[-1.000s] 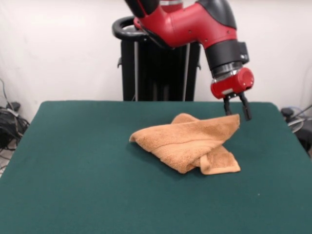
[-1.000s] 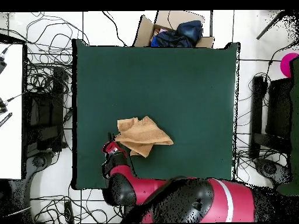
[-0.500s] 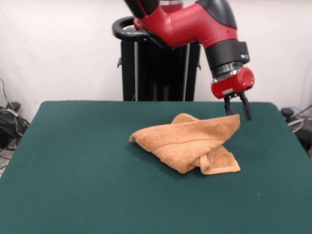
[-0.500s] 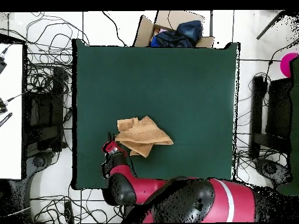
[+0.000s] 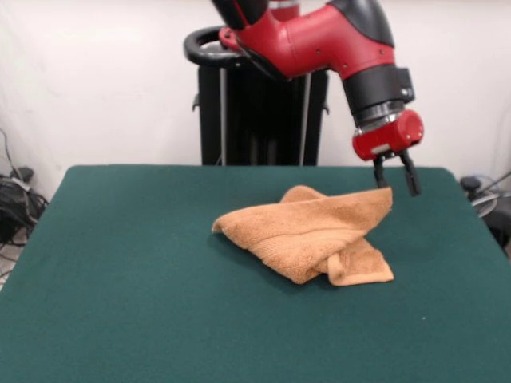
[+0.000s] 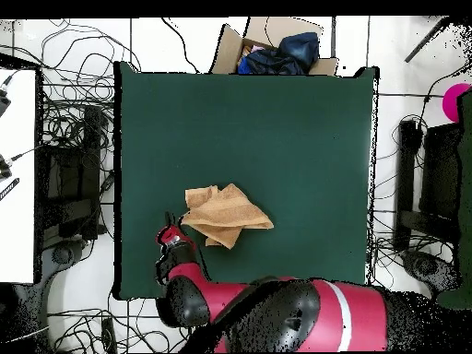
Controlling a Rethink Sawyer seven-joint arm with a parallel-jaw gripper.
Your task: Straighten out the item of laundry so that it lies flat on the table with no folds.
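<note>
The item of laundry (image 5: pixel 307 235) is an orange-tan towel lying crumpled on the table (image 5: pixel 120 279), folded over itself, with one corner raised at its right end. In the overhead view the towel (image 6: pixel 224 215) sits near the table's (image 6: pixel 304 138) lower left part. My gripper (image 5: pixel 397 185) hangs just right of the raised corner and slightly above it. It is open, with nothing between its fingers. From above, the gripper (image 6: pixel 171 224) shows just left of the towel, apart from it.
A cardboard box (image 6: pixel 277 51) holding dark blue cloth stands beyond the table's top edge in the overhead view. Cables (image 6: pixel 74 138) cover the floor on the left, beside a white surface (image 6: pixel 17 175). Black chairs (image 6: pixel 433 203) stand at the right.
My gripper has shifted a little to the right in the front view, away from the towel's raised corner. The towel has not moved.
</note>
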